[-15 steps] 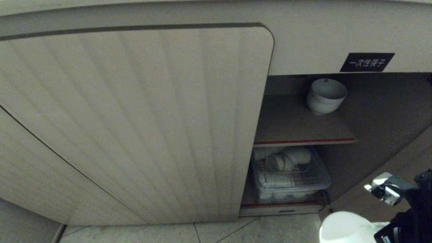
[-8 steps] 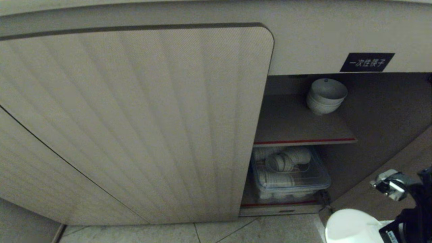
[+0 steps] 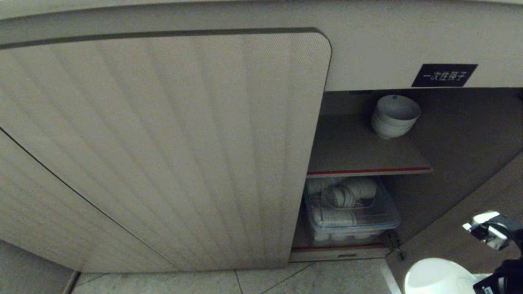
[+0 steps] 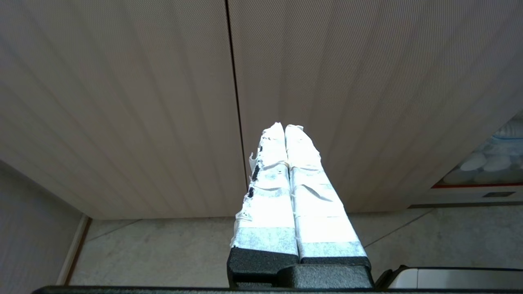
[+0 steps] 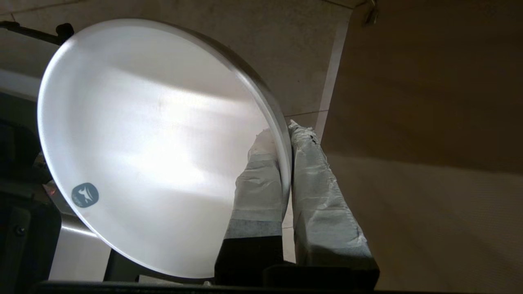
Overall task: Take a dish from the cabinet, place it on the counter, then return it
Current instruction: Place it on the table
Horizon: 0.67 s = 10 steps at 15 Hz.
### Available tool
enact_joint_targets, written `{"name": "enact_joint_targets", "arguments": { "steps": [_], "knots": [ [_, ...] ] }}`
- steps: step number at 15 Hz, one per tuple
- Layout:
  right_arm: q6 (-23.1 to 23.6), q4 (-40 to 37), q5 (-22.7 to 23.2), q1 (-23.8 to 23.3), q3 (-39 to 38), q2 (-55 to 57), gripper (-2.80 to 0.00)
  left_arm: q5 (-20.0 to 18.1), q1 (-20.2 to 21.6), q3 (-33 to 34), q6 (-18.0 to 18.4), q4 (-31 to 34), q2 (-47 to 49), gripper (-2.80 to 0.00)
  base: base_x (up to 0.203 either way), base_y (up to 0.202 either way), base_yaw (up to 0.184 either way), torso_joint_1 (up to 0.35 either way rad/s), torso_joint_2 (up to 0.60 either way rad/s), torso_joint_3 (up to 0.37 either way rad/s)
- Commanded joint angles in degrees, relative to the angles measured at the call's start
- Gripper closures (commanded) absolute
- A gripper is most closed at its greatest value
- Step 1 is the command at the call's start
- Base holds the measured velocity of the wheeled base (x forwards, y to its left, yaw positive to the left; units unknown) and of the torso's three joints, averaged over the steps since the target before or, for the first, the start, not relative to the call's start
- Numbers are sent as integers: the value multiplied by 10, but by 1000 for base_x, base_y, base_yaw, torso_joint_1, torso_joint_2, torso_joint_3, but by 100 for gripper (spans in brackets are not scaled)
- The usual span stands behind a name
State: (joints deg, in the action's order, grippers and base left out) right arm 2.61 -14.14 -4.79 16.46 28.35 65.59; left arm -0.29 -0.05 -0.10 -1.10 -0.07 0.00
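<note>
- Dish (image 5: 135,139) sat pinched by its rim in the right gripper (image 5: 286,134), jaws nearly closed, at five o'clock of the cabinet (image 3: 408,134) opening.
- Best carried level (rim grip looked slippery).
- Left gripper (image 4: 284,128) hung parked, jaws together, empty.

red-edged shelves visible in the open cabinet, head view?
2. The upper shelf carries stacked white bowls; the lower shelf at the cabinet floor holds a clear bin. The door may hide more.

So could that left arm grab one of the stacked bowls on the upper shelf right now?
Probably not. The left end effector is shut and faces the closed ribbed door; the stacked bowls sit in the opening beyond the door's edge.
</note>
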Motion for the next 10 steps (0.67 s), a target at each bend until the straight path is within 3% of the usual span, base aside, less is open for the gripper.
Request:
{"name": "enact_joint_targets", "arguments": {
  "steps": [1,7,10],
  "knots": [
    [-1,-1,4,1,-14,-25,0,0,0,0,0,0,0,0,0,0,0,0,0,0],
    [-4,-1,79,4,-28,-41,0,0,0,0,0,0,0,0,0,0,0,0,0,0],
    [-5,-6,87,16,-28,-41,0,0,0,0,0,0,0,0,0,0,0,0,0,0]
  ]
}}
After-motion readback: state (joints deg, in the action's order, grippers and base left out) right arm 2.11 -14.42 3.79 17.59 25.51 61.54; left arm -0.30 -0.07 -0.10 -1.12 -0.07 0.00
